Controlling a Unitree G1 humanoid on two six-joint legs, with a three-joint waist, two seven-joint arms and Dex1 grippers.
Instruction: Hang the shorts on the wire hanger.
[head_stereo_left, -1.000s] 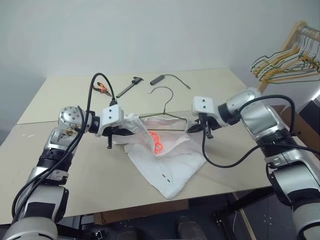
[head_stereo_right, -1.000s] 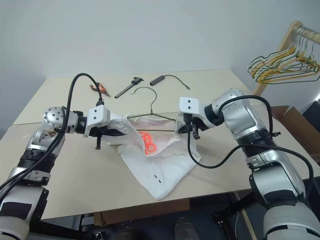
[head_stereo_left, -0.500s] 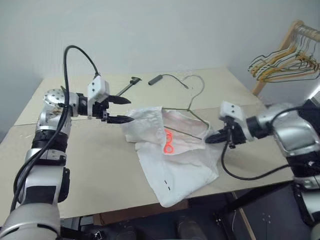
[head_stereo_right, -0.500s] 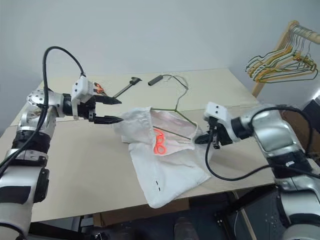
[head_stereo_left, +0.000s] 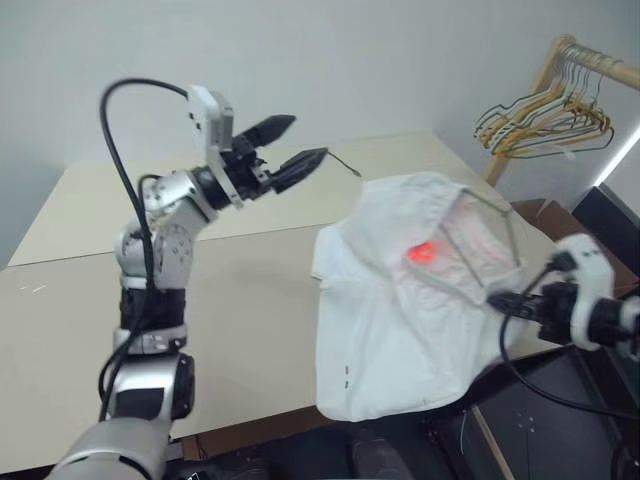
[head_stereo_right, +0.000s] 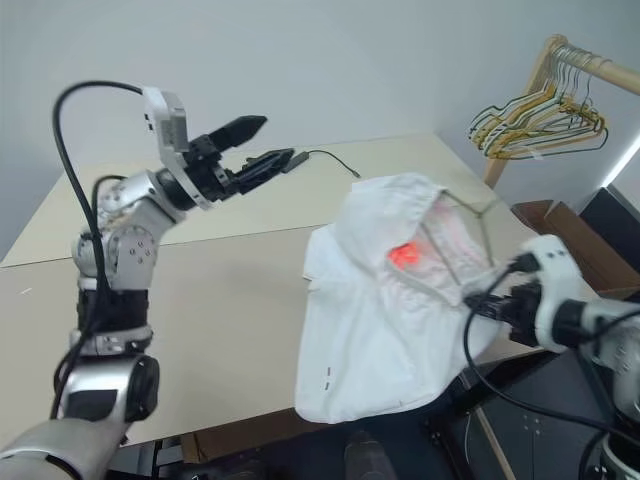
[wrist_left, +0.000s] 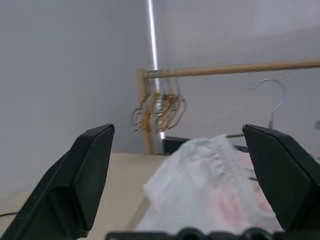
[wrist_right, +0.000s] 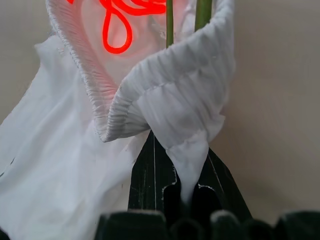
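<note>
Moved since earlier: both arms are swinging apart; the left hand (head_stereo_left: 285, 147) is letting go and rising away over the table (head_stereo_left: 230, 290), while the right hand (head_stereo_left: 520, 303) is dragging the bundle toward the table's right edge.
Left hand: standing wide, holding nothing.
Right hand: pinching a fold of the waistband, fingers clamped tight on cloth.
Shorts: the shorts (head_stereo_left: 400, 320) are draping half off the table edge, lifted on the right side.
Hanger: the wire hanger (head_stereo_right: 462, 235) is sitting inside the waistband, wire showing through.
Handling: looking light, limp and thin, likely sliding off bare wire; gripping the gathered elastic seems safest.
</note>
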